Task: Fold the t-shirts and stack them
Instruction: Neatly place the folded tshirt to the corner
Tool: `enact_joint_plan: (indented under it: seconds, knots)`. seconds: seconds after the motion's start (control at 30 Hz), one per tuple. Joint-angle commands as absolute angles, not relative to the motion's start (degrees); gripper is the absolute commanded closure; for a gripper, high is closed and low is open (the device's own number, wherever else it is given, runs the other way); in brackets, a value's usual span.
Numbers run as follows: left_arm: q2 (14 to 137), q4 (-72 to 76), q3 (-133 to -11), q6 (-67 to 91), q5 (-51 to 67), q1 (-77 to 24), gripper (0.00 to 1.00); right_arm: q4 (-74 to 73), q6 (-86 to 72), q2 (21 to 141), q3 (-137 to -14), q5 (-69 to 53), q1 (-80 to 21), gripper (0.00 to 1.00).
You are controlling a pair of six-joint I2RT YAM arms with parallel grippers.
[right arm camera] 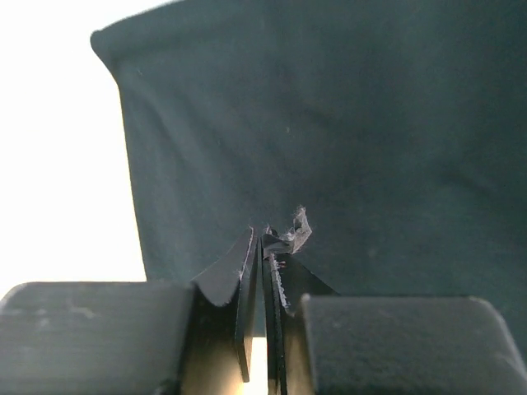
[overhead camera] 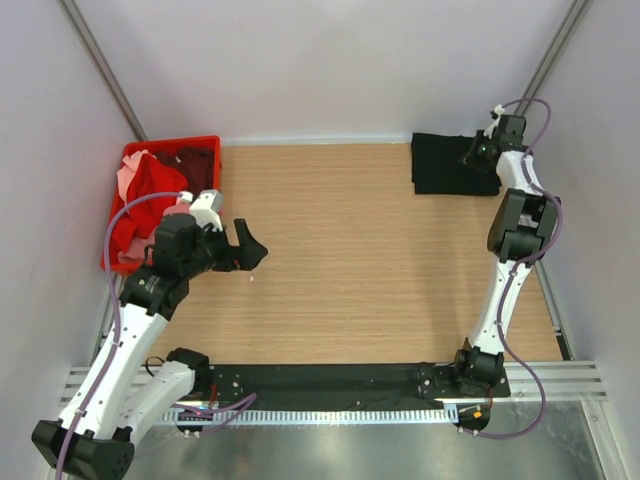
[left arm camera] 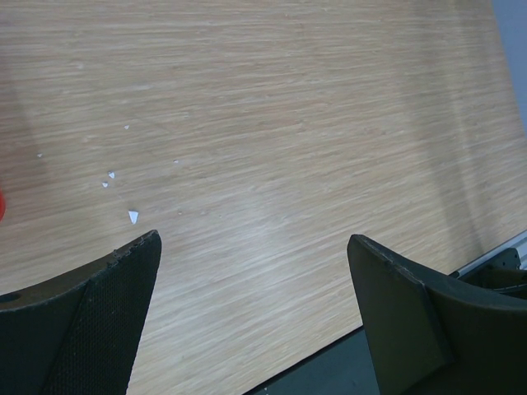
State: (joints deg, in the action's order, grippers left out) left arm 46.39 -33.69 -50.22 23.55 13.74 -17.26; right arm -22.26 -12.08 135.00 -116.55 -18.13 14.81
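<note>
Wood-grain table (overhead camera: pixel 340 250), folded black t-shirt (overhead camera: pixel 445 165)

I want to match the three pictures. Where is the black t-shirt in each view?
Top external: black t-shirt, at the far right corner of the table.
Left wrist: not in it.
Right wrist: black t-shirt fills most of the picture.
Shared landmark: right tool, at the shirt's right edge from above, bottom centre in its own view.

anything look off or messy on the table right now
A few small white flecks lie scattered on the wooden table ahead of the open left gripper, like litter. A grey wisp of fluff clings to the tip of the closed right gripper, over the black t-shirt.
</note>
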Motion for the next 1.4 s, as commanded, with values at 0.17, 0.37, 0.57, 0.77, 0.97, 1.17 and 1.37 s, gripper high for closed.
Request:
enact_joint_plan:
  seconds: [0.17,0.37,0.57,0.77,0.97,1.17,1.37]
  knots:
    - [46.6,-31.4,-50.4,22.9,14.7,-17.6,0.05,-29.7,-6.9,138.7,-118.3,-17.8,15.5,0.87]
    - [46.9,-31.3,-50.4,22.9,14.7,-17.6,0.05,-31.6,-6.0,138.5,-118.0,-17.6,17.7,0.86]
    - [47.5,-31.2,-50.5,22.9,14.9,-17.6,0.05,-33.0,-4.0,137.9,-118.4,-17.3,18.3,0.85]
    - [47.7,-30.7,-50.7,23.0,15.0,-17.6,0.05,-31.1,-8.1,133.7,-116.6,-21.5,17.5,0.79]
    - [48.3,-29.5,-50.9,24.9,16.1,-17.5,0.05,-27.0,-19.8,122.5,-108.3,-18.3,17.4,0.49]
    - [49.1,-31.3,-55.4,26.1,17.0,-17.6,0.04,-31.6,-27.5,102.6,-94.8,-20.8,15.3,0.00]
    - [50.1,-33.7,-61.2,26.5,19.4,-17.5,0.00,-41.4,-24.6,77.0,-75.7,-22.6,10.0,0.00]
